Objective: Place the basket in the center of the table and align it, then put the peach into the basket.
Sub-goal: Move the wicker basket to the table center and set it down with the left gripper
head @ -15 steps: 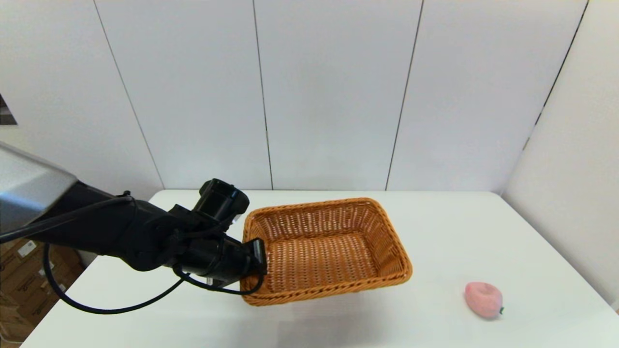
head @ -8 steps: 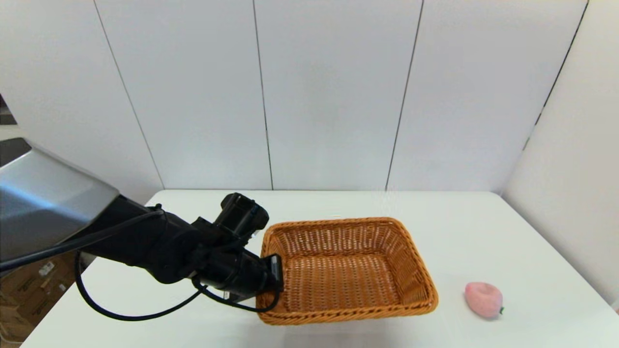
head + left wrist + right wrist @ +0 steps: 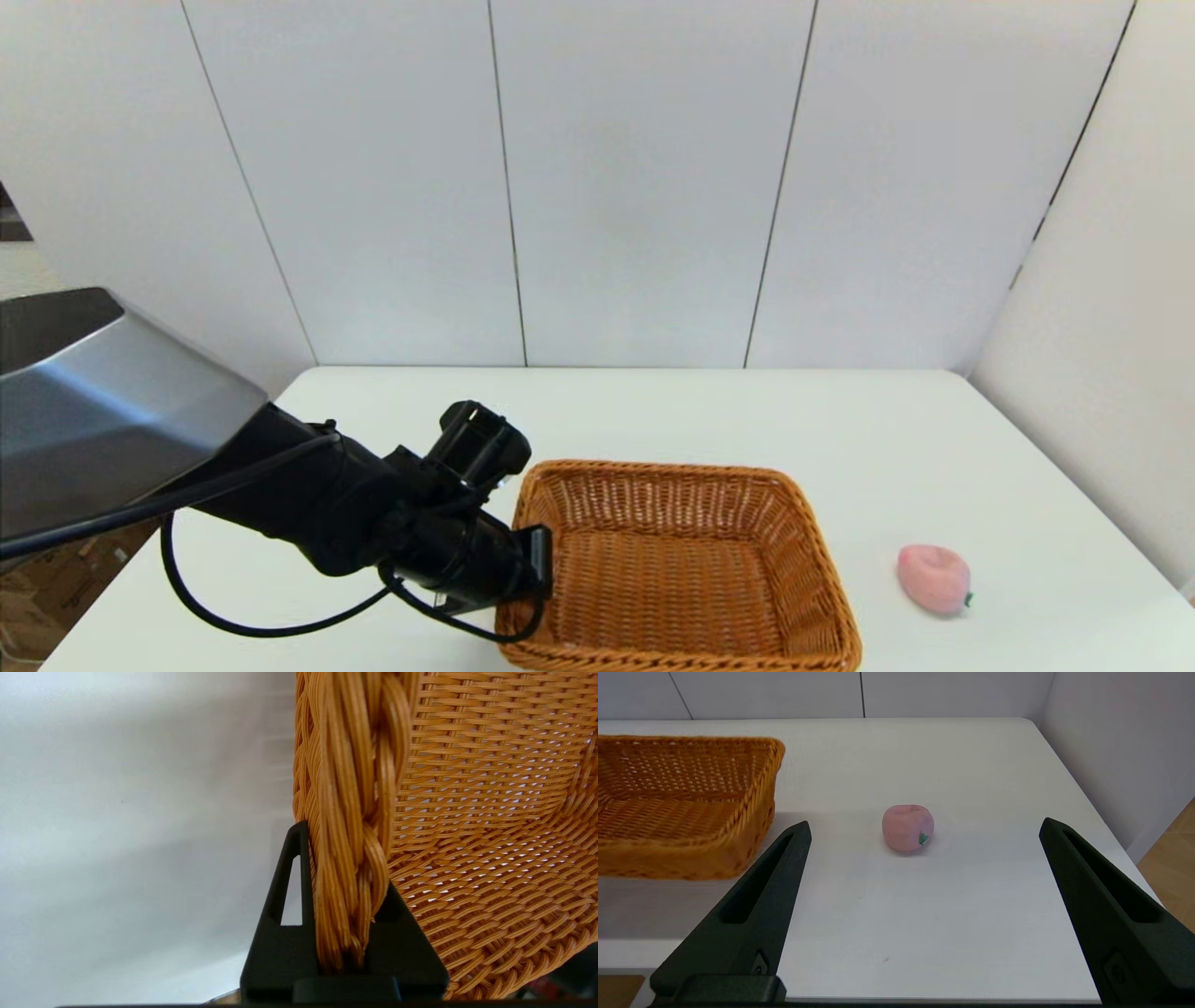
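Note:
The orange-brown wicker basket (image 3: 672, 504) is at the table's near middle, its near rim cut off by the picture's bottom edge. My left gripper (image 3: 537, 565) is shut on the braided rim of its left short side; the left wrist view shows the rim (image 3: 355, 765) squeezed between my left gripper's (image 3: 345, 872) black fingers. The pink peach (image 3: 934, 579) lies on the white table (image 3: 653, 411) to the basket's right, apart from it. In the right wrist view my right gripper (image 3: 927, 825) stands open near the table's front edge, with the peach (image 3: 907, 827) ahead and the basket (image 3: 756, 798) beside it.
White wall panels close off the table's far side and right side. Cardboard boxes (image 3: 37, 597) stand on the floor beyond the table's left edge. Bare table top (image 3: 924, 905) lies between my right gripper and the peach.
My left gripper has carried the basket toward the near edge and to the right, turning it squarer to the table. The peach has not moved.

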You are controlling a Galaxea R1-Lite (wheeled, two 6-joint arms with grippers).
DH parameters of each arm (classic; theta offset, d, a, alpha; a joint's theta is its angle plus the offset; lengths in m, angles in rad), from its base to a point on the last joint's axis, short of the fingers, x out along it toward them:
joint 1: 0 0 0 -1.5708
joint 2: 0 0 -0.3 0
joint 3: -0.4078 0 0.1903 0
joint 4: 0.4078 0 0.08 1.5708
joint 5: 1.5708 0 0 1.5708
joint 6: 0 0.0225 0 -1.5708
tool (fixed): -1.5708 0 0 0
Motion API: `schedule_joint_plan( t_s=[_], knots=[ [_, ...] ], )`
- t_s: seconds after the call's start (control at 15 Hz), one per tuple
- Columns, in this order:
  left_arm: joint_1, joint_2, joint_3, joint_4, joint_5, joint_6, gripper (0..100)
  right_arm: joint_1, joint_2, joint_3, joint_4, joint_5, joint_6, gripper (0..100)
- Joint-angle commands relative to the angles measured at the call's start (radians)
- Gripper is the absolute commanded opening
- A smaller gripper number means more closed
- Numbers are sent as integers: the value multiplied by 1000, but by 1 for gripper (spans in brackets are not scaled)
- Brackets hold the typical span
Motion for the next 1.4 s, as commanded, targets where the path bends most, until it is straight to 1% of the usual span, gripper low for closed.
schedule_joint_plan(
  t_s=[0.07, 0.93, 1.4],
  knots=[
    [1, 6, 40, -41, -1, -1, 0, 0, 0, 0, 1, 0, 0, 100],
    [17, 26, 40, -42, 11, -18, 0, 0, 0, 0, -1, 0, 0, 100],
    [17, 29, 43, -42, 37, -23, 0, 0, 0, 0, 1, 0, 0, 100]
  ],
)
